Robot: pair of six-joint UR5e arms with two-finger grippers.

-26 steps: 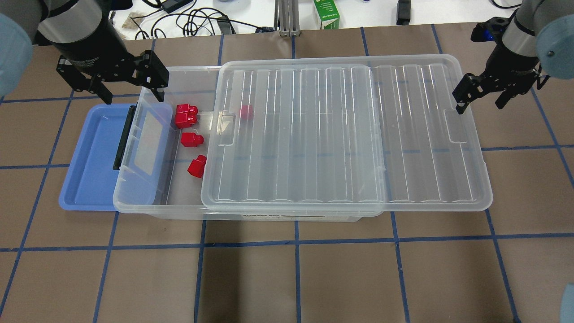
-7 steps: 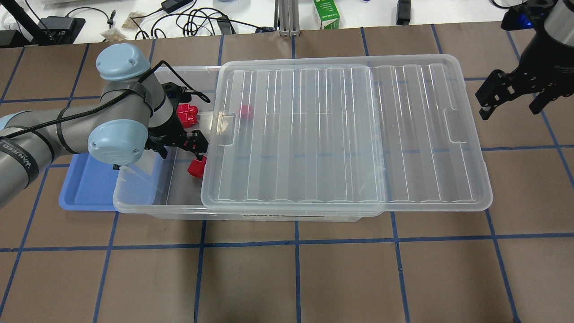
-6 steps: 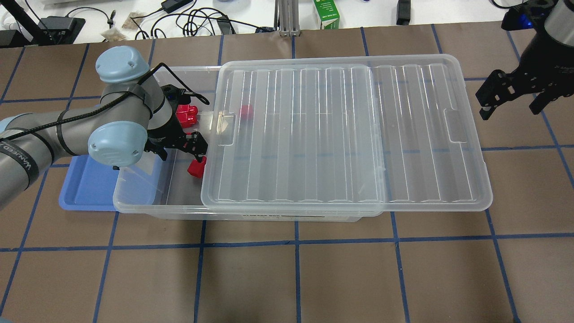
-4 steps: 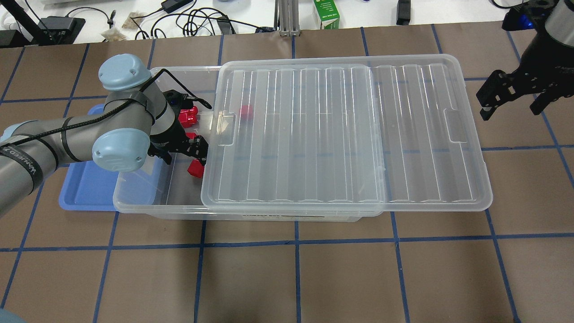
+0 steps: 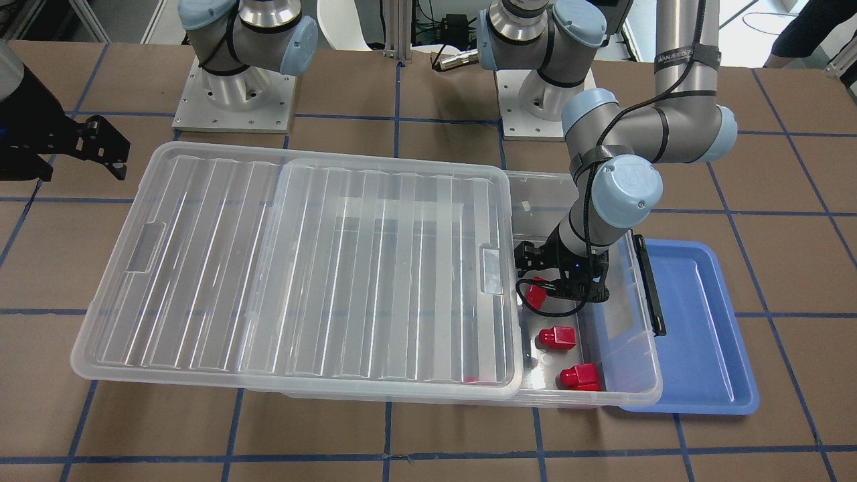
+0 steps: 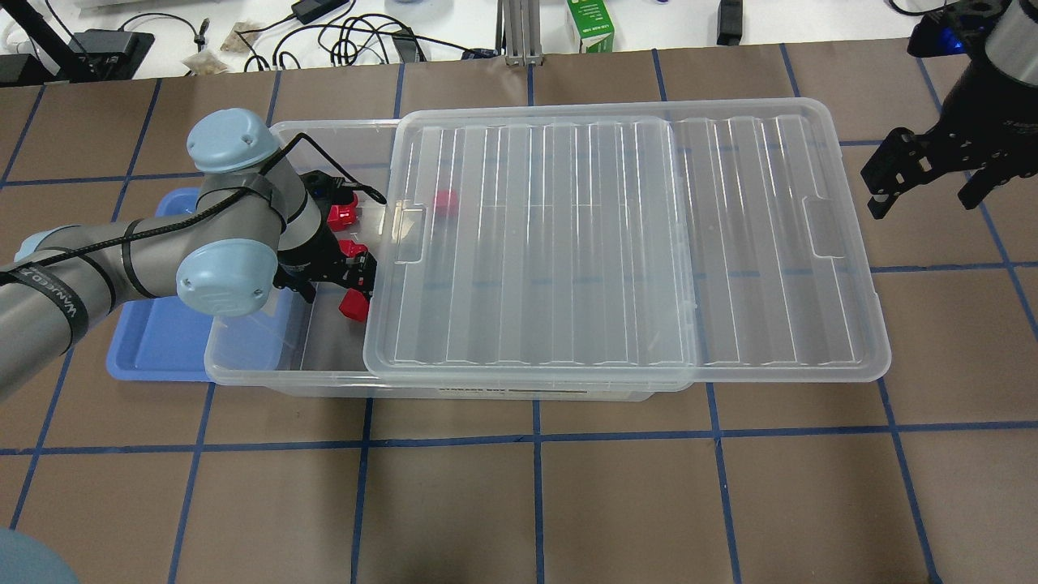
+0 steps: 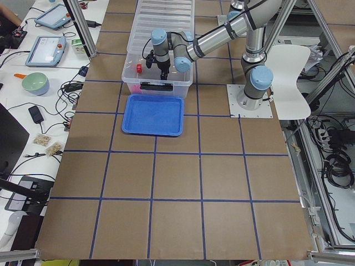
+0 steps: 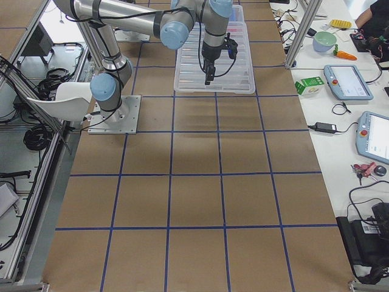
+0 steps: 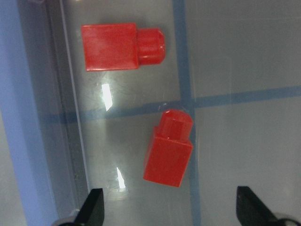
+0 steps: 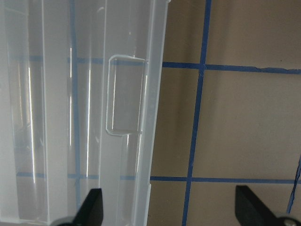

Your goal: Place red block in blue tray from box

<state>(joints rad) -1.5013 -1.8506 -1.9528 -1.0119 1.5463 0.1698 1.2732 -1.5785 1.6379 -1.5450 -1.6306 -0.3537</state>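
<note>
The box (image 6: 243,357) has its ribbed lid (image 6: 616,243) slid to the right, leaving its left end uncovered. Several red blocks lie there (image 6: 354,304) (image 6: 342,213), and one more shows through the lid (image 6: 444,201). My left gripper (image 6: 331,280) is open and low inside the uncovered end. In the left wrist view a tilted red block (image 9: 169,150) lies just ahead between the fingers, and a second one (image 9: 120,46) lies farther on. The blue tray (image 6: 154,341) sits against the box's left end and holds nothing visible. My right gripper (image 6: 924,174) is open and empty beyond the lid's right edge.
The lid overhangs the box on the right; its edge (image 10: 136,117) shows in the right wrist view. A black latch (image 5: 648,281) sits on the box end beside the tray (image 5: 696,335). Cables and a green carton (image 6: 590,24) lie past the table's far edge.
My left arm has come from beyond the box's far left corner into the uncovered end and in the last second edged a little toward the box's near side. The right gripper has drawn back to the right.
</note>
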